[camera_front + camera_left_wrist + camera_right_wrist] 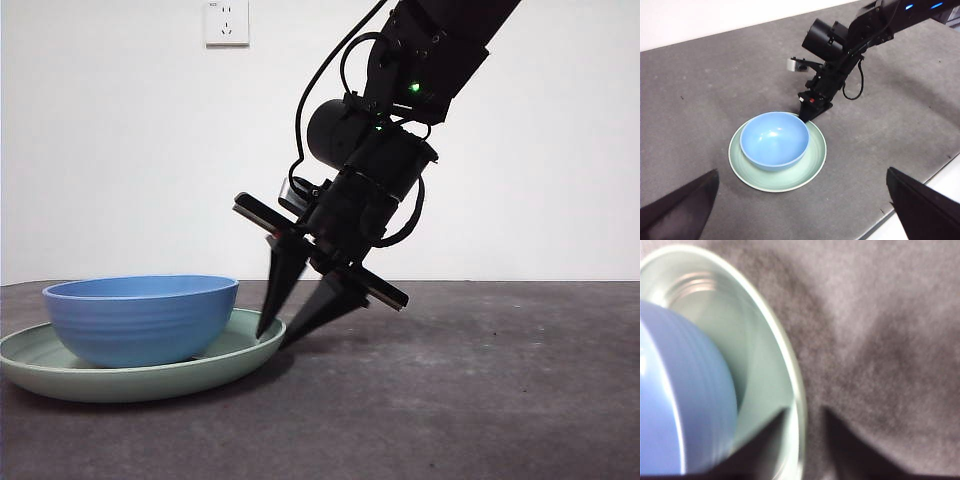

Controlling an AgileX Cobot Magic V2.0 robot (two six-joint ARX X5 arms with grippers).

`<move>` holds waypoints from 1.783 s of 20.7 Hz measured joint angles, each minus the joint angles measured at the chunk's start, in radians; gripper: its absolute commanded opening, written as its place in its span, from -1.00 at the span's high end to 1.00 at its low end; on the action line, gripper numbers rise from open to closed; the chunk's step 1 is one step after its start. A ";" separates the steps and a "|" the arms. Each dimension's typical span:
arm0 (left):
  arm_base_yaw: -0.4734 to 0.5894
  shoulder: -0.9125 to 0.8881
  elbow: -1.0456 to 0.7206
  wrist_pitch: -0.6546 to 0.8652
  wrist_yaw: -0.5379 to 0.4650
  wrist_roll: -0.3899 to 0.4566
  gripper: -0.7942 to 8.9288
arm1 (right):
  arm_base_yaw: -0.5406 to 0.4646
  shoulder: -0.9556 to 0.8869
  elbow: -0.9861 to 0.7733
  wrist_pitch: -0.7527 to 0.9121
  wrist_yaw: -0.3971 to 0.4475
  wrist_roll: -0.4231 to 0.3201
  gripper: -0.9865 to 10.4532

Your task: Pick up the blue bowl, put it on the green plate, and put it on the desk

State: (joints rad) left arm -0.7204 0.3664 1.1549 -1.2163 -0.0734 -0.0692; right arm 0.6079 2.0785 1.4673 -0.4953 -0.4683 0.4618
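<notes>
The blue bowl (140,318) stands upright in the green plate (235,362), which lies flat on the desk (480,400) at the left. My right gripper (275,338) reaches down steeply to the plate's right rim. Its jaws are open, one inside the rim and one outside, and nothing is held. In the right wrist view the rim (799,390) runs between my right gripper's (806,412) jaws, with the bowl (685,405) close beside it. My left gripper (801,171) hangs high above, open and empty, looking down on the bowl (774,139), the plate (812,165) and the right gripper (807,116).
A white wall with a socket (227,22) stands behind the desk. The desk's edge (920,192) shows in the left wrist view. Bare desk surface (500,340) stretches to the right of the plate.
</notes>
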 measured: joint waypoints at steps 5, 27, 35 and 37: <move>0.000 0.000 0.000 -0.011 0.000 -0.005 -0.51 | -0.003 -0.002 0.009 0.002 -0.011 0.000 0.23; 0.000 0.000 0.000 -0.048 0.000 -0.038 -0.51 | -0.048 -0.066 0.010 -0.195 0.056 -0.040 0.82; 0.000 0.000 0.000 -0.051 0.000 -0.050 -0.51 | -0.083 -0.109 0.009 -0.298 0.133 -0.142 0.82; 0.000 0.000 0.000 -0.052 0.000 -0.052 -0.51 | -0.084 -0.109 0.009 -0.299 0.136 -0.148 0.82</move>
State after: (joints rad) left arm -0.7204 0.3664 1.1549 -1.2682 -0.0734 -0.1215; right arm 0.5240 1.9694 1.4765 -0.7948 -0.3321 0.3138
